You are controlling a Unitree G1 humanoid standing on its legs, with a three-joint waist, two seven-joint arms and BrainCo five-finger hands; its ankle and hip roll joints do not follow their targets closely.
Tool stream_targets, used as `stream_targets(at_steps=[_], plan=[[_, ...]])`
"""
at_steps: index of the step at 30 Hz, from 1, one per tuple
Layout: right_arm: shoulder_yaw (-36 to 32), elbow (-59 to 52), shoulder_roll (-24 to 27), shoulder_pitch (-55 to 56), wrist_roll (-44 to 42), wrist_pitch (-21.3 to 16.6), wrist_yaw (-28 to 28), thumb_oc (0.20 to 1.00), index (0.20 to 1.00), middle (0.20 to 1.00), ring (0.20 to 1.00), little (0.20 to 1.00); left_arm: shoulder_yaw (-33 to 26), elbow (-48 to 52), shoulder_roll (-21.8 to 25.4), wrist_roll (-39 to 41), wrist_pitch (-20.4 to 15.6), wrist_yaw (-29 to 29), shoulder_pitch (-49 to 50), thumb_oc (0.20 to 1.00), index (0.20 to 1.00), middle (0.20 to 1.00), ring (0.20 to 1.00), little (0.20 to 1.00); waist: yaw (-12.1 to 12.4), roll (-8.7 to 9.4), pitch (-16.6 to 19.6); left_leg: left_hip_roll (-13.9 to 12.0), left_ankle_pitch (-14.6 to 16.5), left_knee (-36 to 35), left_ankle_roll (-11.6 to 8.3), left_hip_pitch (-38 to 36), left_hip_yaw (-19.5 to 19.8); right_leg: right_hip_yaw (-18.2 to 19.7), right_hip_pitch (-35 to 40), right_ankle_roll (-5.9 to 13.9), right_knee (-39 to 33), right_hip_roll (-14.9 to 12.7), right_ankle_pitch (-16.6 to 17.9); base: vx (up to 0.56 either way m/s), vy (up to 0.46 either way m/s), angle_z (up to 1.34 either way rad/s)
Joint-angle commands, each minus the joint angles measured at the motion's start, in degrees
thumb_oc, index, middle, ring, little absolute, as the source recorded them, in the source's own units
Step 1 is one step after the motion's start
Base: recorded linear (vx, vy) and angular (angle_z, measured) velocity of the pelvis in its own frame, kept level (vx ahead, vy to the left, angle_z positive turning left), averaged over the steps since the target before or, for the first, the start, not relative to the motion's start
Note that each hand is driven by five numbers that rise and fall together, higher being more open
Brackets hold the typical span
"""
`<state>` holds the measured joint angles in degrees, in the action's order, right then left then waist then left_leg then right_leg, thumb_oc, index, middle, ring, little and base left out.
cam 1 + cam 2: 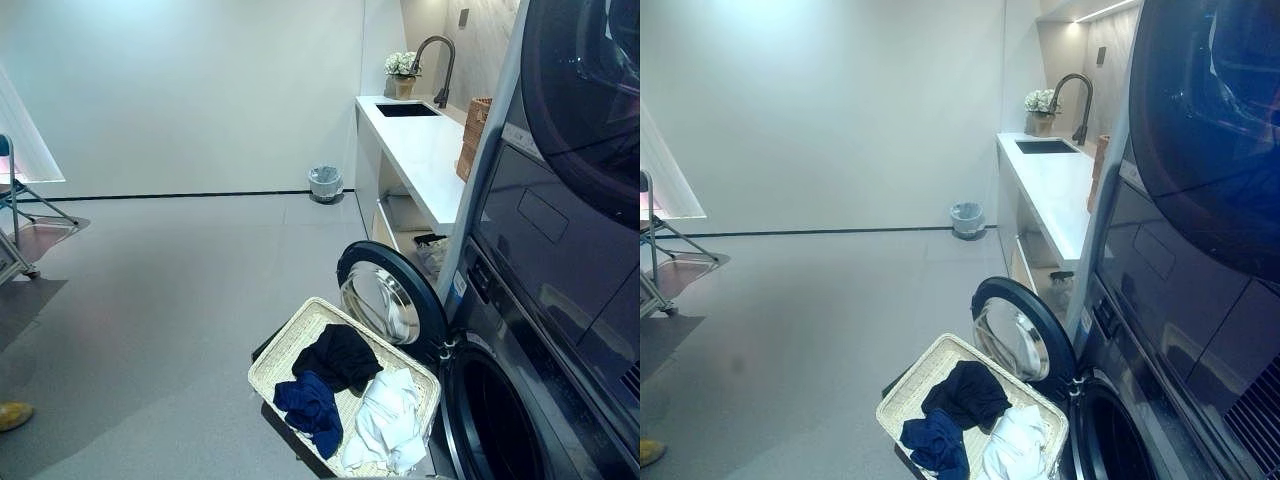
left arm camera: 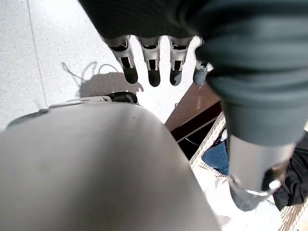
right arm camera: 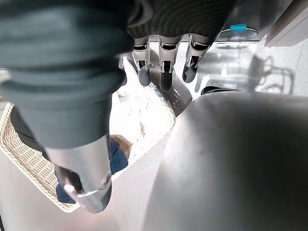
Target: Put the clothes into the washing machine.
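Note:
A wicker laundry basket (image 1: 280,345) stands on a dark stand in front of the washing machine (image 1: 560,300). In it lie a black garment (image 1: 340,355), a blue garment (image 1: 310,400) and a white garment (image 1: 388,420). The machine's round door (image 1: 385,300) stands swung open just behind the basket, and the dark drum opening (image 1: 490,420) is to the basket's right. My left hand (image 2: 154,62) hangs open and holds nothing, with the blue garment (image 2: 216,154) showing past it. My right hand (image 3: 161,67) is also open and holds nothing, above the basket (image 3: 29,159) and the white garment (image 3: 139,115).
A white counter (image 1: 420,150) with a sink and tap runs along the right wall behind the machine, with a wicker box (image 1: 475,135) on it. A small waste bin (image 1: 325,183) stands by the far wall. A folding chair (image 1: 15,190) is at far left. Grey floor stretches left.

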<state>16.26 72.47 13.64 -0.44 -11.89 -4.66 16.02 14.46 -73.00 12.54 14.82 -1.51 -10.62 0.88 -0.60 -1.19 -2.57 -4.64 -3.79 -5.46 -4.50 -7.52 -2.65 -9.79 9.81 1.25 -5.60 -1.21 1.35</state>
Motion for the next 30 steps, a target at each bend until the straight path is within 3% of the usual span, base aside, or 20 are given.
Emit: stream_targets(at_steps=[1, 7, 12, 15, 21, 30], plan=[[0.6, 2.8, -2.1, -5.8, 0.7, -0.1, 0.1, 1.000, 1.000, 1.000, 1.000, 1.000, -0.9, -2.8, -2.0, 1.2, -1.1, -1.3, -5.0, 1.000, 1.000, 1.000, 1.000, 1.000, 0.3, 1.89, -3.2, 7.6, 7.9, 0.5, 4.87, -3.5, -3.4, 0.9, 0.6, 3.03, 1.1, 0.6, -2.8, 0.00, 0.000, 0.00], [0.6, 2.8, -2.0, -5.9, 0.5, -0.2, 0.1, 1.000, 1.000, 1.000, 1.000, 1.000, -1.0, -2.6, -2.1, 1.7, -1.5, -0.3, -5.3, 1.000, 1.000, 1.000, 1.000, 1.000, 0.3, 1.88, -3.6, 7.6, 7.8, 0.5, 4.89, -3.4, -3.5, 0.9, 0.5, 3.05, 1.2, 0.6, -2.8, 0.00, 0.000, 0.00], [0.5, 2.7, -1.9, -6.0, 0.7, 0.1, 0.0, 1.000, 1.000, 1.000, 1.000, 1.000, -1.6, -2.4, -2.0, 2.0, -4.2, 3.1, -5.2, 1.000, 1.000, 1.000, 1.000, 1.000, 0.3, 1.86, -3.8, 7.6, 7.8, 0.5, 4.93, -3.4, -3.4, 1.1, 0.4, 3.03, 1.2, 0.6, -2.8, 0.02, 0.004, 0.00], [0.8, 2.7, -1.8, -5.8, 0.2, -0.2, -0.1, 1.000, 1.000, 1.000, 1.000, 1.000, -1.4, -1.5, -1.6, -3.2, -10.8, 13.2, -5.6, 1.000, 1.000, 1.000, 1.000, 1.000, 0.3, 1.85, -4.0, 7.6, 7.7, 0.5, 4.90, -3.2, -3.4, 1.2, 0.2, 3.04, 1.2, 0.6, -2.7, 0.01, 0.005, 0.00], [1.9, 2.5, -1.0, -6.2, -1.5, -0.4, -0.1, 1.000, 1.000, 1.000, 1.000, 1.000, 0.6, 0.1, 0.4, -14.0, -15.7, 32.1, -7.5, 1.000, 1.000, 1.000, 1.000, 1.000, 0.3, 1.91, -5.1, 7.7, 7.2, 0.5, 4.74, -2.4, -3.3, 1.5, -0.7, 3.18, 1.1, 0.5, -2.2, 0.03, 0.019, 0.00], [3.8, 0.2, 0.8, -8.2, -3.2, -1.4, -0.5, 1.000, 1.000, 1.000, 1.000, 1.000, 3.0, 1.4, 1.9, -17.0, -15.1, 40.4, -11.5, 1.000, 1.000, 1.000, 1.000, 1.000, -0.8, 1.38, -8.7, 7.7, 6.7, 2.0, 4.98, 1.5, -4.4, 3.6, -5.5, 3.34, 2.1, 0.0, -1.1, -0.02, 0.056, -0.04]])
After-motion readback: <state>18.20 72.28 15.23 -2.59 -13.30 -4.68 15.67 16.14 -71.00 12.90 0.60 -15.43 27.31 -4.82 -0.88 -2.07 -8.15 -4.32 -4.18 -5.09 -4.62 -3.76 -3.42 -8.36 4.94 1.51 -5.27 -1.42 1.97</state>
